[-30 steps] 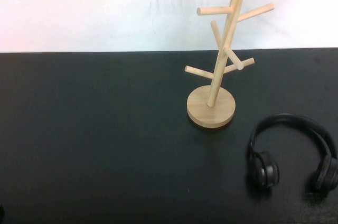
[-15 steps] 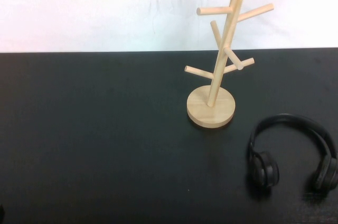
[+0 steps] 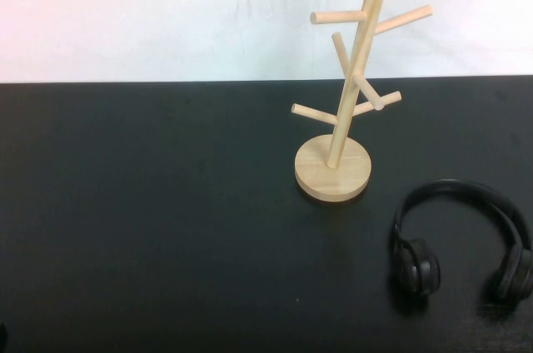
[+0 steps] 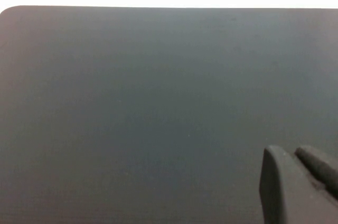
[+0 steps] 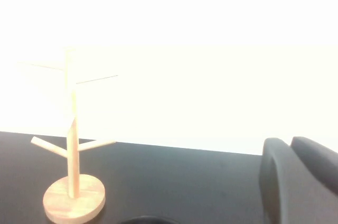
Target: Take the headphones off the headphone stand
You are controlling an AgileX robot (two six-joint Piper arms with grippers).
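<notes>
The black headphones (image 3: 416, 268) lie flat on the black table, to the right of and nearer than the headphone stand (image 3: 333, 171). They are apart from the stand and nothing hangs on its pegs. In the right wrist view the wooden stand (image 5: 72, 174) stands ahead, and a dark arc of the headphones (image 5: 142, 220) shows just in front of the camera. My right gripper (image 5: 288, 142) is shut and empty, held back from both. My left gripper (image 4: 290, 152) is shut over bare table, holding nothing. Neither gripper appears in the high view.
The black table (image 3: 150, 203) runs back to a white wall (image 3: 166, 12). Its far edge and a rounded corner (image 4: 8, 10) show in the left wrist view.
</notes>
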